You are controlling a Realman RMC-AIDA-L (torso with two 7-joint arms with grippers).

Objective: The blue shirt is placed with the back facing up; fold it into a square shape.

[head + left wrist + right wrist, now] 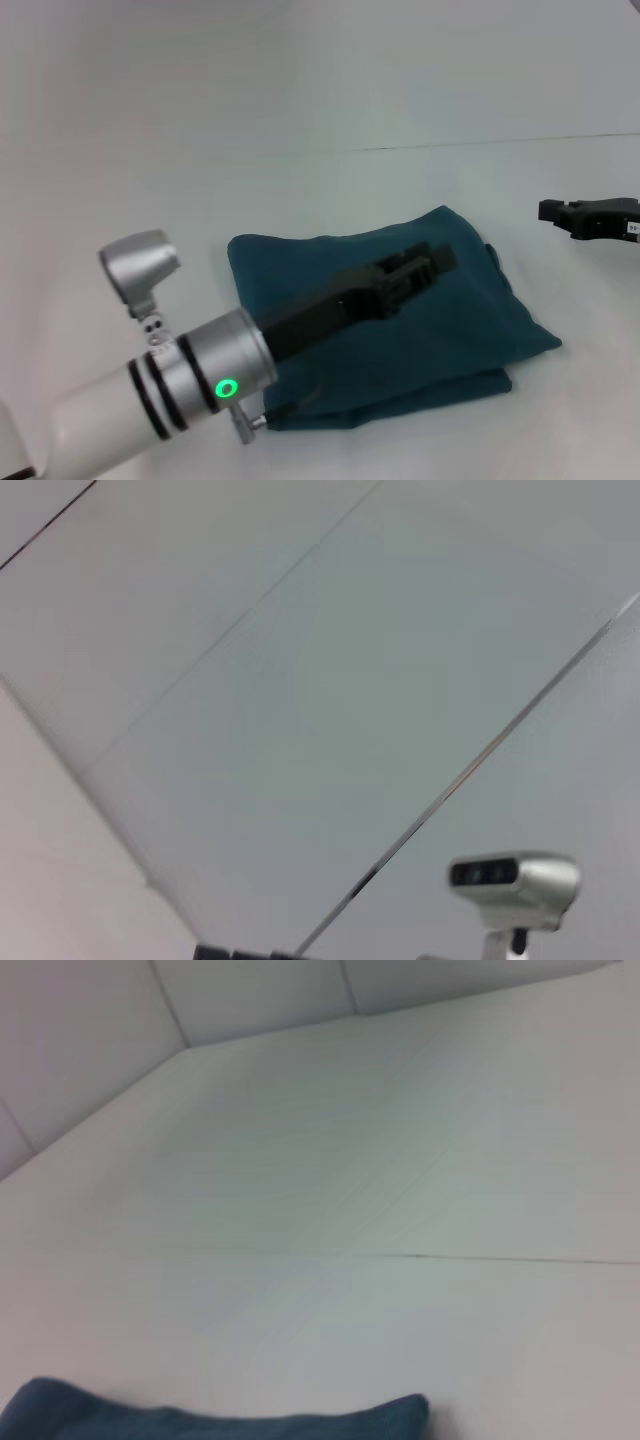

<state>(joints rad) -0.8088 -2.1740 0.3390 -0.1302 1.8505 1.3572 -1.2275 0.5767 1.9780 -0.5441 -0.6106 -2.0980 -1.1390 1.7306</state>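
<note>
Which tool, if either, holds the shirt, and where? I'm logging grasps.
Cannot be told for the left tool, above the folded blue shirt. The right tool is off to the side, touching nothing.

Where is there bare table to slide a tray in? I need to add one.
Bare table lies behind the blue shirt, and between it and the right gripper. The left gripper crowds the shirt's top.

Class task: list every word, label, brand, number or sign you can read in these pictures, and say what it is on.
No readable text anywhere.
Blue shirt: plain, no print.
Right gripper: a small white label at the picture's edge, too small to read.
Left arm: a lit green ring, no letters.
</note>
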